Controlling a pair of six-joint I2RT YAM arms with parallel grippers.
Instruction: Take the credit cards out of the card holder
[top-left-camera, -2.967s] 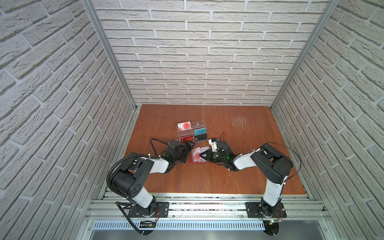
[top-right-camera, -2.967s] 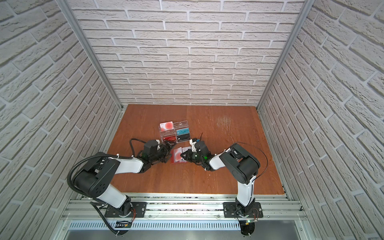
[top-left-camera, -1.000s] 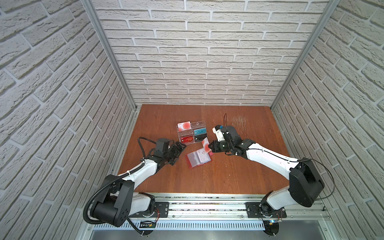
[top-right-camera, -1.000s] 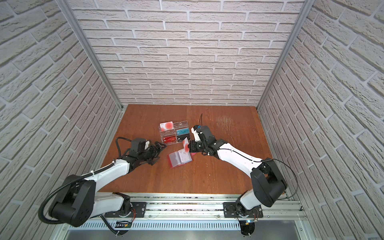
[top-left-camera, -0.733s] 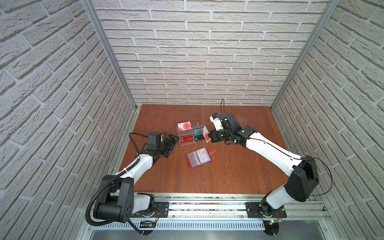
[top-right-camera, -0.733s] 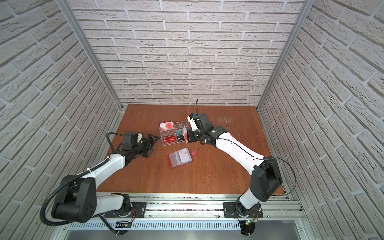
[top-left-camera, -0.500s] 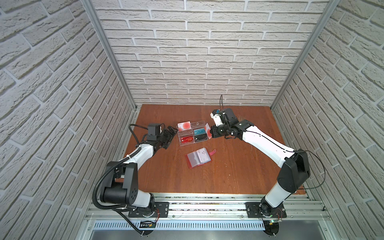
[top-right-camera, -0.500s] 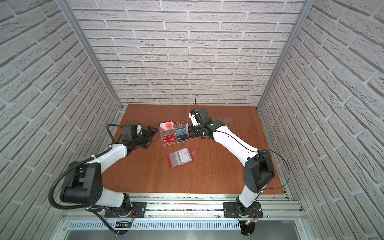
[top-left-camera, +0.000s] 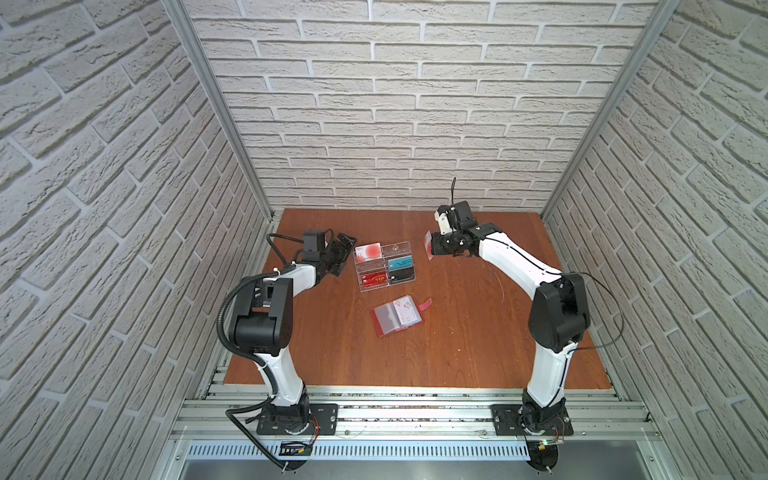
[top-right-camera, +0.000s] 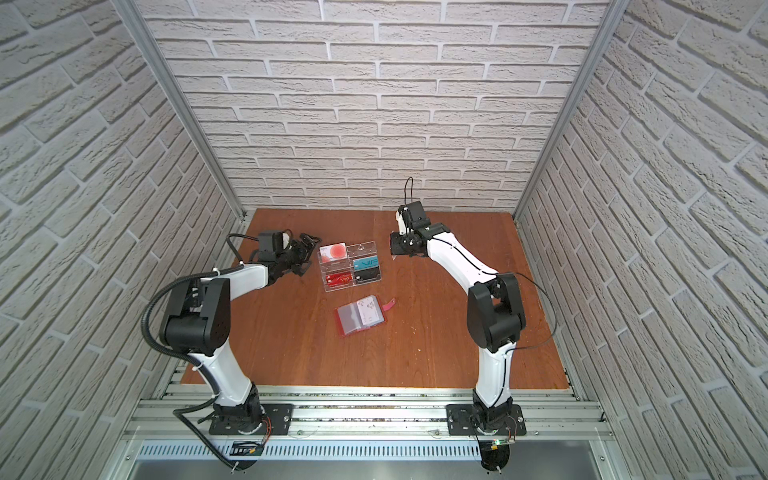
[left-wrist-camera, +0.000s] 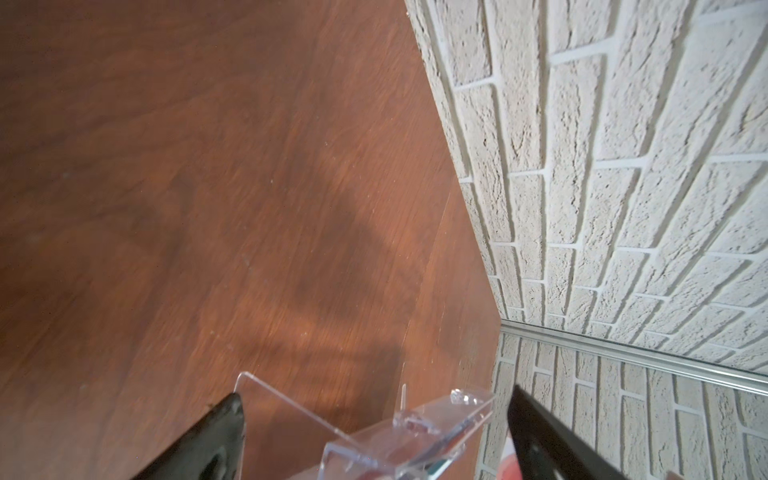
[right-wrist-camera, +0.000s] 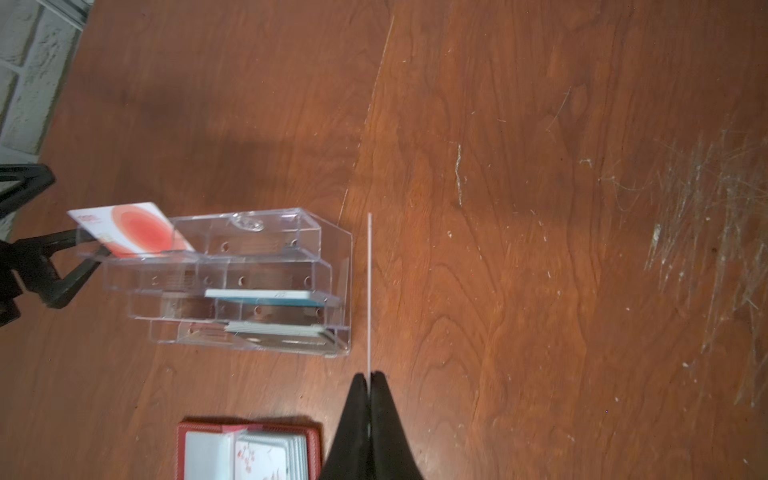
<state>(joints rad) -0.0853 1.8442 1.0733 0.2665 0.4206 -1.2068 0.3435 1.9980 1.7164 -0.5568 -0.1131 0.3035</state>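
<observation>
White card (right-wrist-camera: 369, 291), edge-on at wrist, seems red-marked overhead.

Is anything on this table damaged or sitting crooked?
Yes. Pale scratches mar the table right of the rack. In the rack's top tier, the red-circle card leans askew and sticks out, unlike the teal cards in the next tier. The red holder lies open, skewed to the rack.

right tool (top-left-camera: 432, 249) pinching card (top-left-camera: 427, 245), card holder (top-left-camera: 384, 318) open
</observation>
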